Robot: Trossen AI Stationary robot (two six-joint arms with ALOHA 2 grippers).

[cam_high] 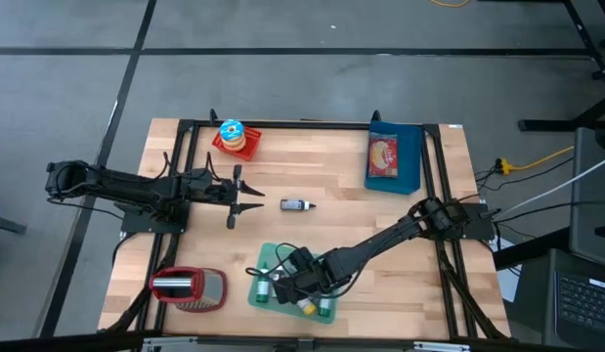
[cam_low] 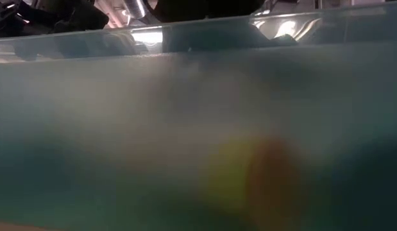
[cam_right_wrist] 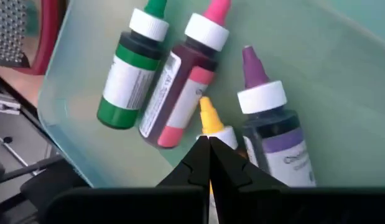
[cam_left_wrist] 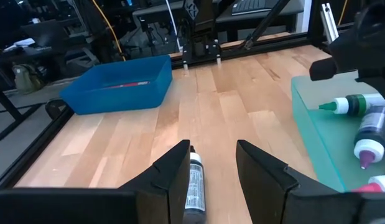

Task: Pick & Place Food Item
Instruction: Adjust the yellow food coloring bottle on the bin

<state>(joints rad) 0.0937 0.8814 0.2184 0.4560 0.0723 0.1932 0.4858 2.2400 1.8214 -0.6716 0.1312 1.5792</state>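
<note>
Right gripper (cam_right_wrist: 209, 163) hovered above the pale green translucent plastic tray (cam_right_wrist: 86, 155), jaws clenched together with nothing between them, tips just above the yellow-capped dropper bottle (cam_right_wrist: 212, 124). Below those jaws lay the green-capped bottle (cam_right_wrist: 131, 65), the pink-capped bottle (cam_right_wrist: 180, 87) and the purple-capped bottle (cam_right_wrist: 271, 127). Left gripper (cam_left_wrist: 212, 168) hovered over the light wooden worktop (cam_left_wrist: 229, 106), jaws released and apart, a small dark white-capped bottle (cam_left_wrist: 194, 180) lying below and ahead of them. Blue plastic bin (cam_left_wrist: 117, 84) stood well beyond.
</note>
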